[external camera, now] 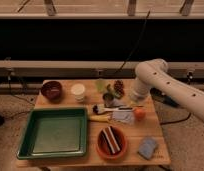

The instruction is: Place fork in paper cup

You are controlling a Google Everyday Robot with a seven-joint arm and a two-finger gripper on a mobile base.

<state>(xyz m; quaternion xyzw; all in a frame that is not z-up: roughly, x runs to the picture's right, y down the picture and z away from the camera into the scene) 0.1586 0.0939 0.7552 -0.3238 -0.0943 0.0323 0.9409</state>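
- The gripper [132, 101] was seen low near the right edge of the desk [160, 150], behind the orange fruit [140, 113]; whether it was clenched or released could not be told.
- The fork [122, 117] was judged to be the greyish shape just beside the brush [112, 107], well apart from the paper cup [78, 91] by the back edge.
- The plant pot [109, 97] between them might be knocked.
- The light cup might be tipped by the fork.
- Open room was left only above the clutter.
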